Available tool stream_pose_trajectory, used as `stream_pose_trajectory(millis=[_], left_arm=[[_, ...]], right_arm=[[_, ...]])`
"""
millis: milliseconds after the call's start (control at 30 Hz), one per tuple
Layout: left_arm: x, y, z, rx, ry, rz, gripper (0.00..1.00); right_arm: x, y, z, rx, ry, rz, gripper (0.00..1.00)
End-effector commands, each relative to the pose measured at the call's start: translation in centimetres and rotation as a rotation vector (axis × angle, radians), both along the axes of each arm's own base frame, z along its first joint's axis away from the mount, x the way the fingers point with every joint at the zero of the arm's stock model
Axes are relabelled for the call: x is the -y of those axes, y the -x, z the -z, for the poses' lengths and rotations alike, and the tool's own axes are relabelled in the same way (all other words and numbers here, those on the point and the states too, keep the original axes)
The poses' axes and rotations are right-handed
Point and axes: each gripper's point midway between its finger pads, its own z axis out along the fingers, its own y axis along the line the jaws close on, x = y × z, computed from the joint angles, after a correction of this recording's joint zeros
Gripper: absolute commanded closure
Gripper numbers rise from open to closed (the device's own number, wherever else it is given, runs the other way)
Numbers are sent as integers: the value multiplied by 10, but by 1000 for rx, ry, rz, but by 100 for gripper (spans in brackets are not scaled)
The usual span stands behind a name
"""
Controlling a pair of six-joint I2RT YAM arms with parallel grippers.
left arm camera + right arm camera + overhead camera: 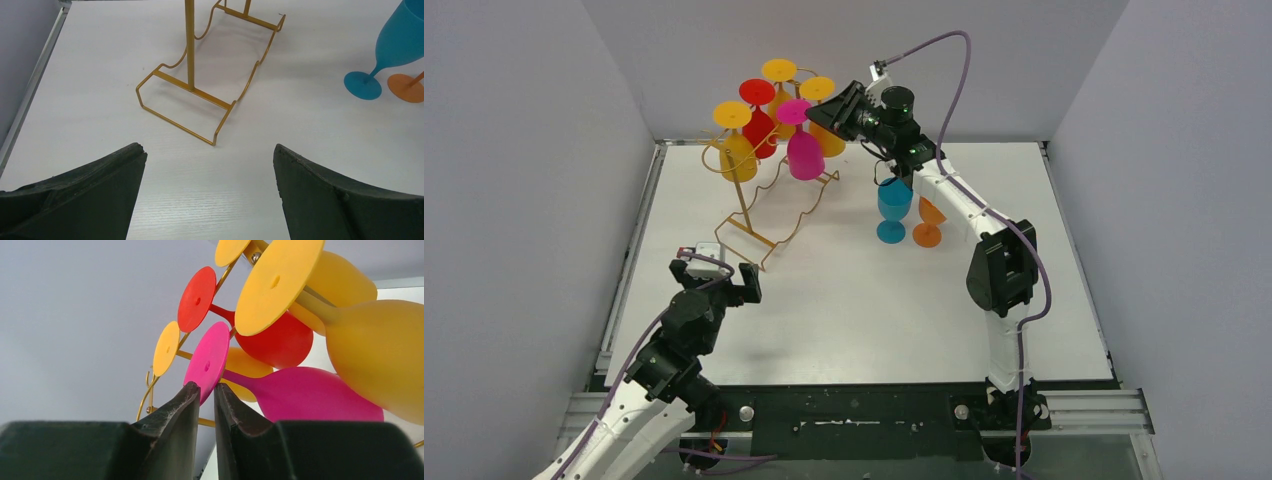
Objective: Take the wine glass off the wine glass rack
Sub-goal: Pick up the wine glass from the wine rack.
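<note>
The gold wire wine glass rack (769, 215) stands at the back left of the table, and its base shows in the left wrist view (200, 95). A pink wine glass (804, 150) hangs upside down on it beside a red glass (759, 125) and three yellow ones. My right gripper (822, 112) is up at the rack's right side. In the right wrist view it (206, 390) is closing on the lower edge of the pink glass's foot disc (207, 362). My left gripper (749, 283) is open and empty, well over the table in front of the rack's base (210, 155).
A blue wine glass (894, 205) and a small orange one (929, 225) stand upright on the table under the right arm; both show in the left wrist view, the blue (395, 45) and the orange (405, 87). Grey walls close in the back and sides.
</note>
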Motion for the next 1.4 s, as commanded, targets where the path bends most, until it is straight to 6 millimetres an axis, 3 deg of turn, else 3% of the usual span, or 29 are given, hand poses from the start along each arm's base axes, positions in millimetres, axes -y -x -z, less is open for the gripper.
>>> stream_pose_trajectory(millis=[0, 100, 433, 1000, 1367], left_arm=[[3, -2, -26, 49, 15, 19, 3], [4, -2, -25, 44, 12, 21, 3], [4, -3, -23, 39, 8, 24, 3], [6, -3, -23, 37, 8, 31, 3], [6, -3, -22, 35, 7, 34, 3]], right_arm=[[4, 4, -30, 69, -36, -7, 82], [5, 7, -34, 63, -61, -12, 90], [5, 16, -54, 44, -170, -62, 99], [13, 23, -67, 27, -231, -61, 100], [31, 25, -76, 2, -319, -26, 100]])
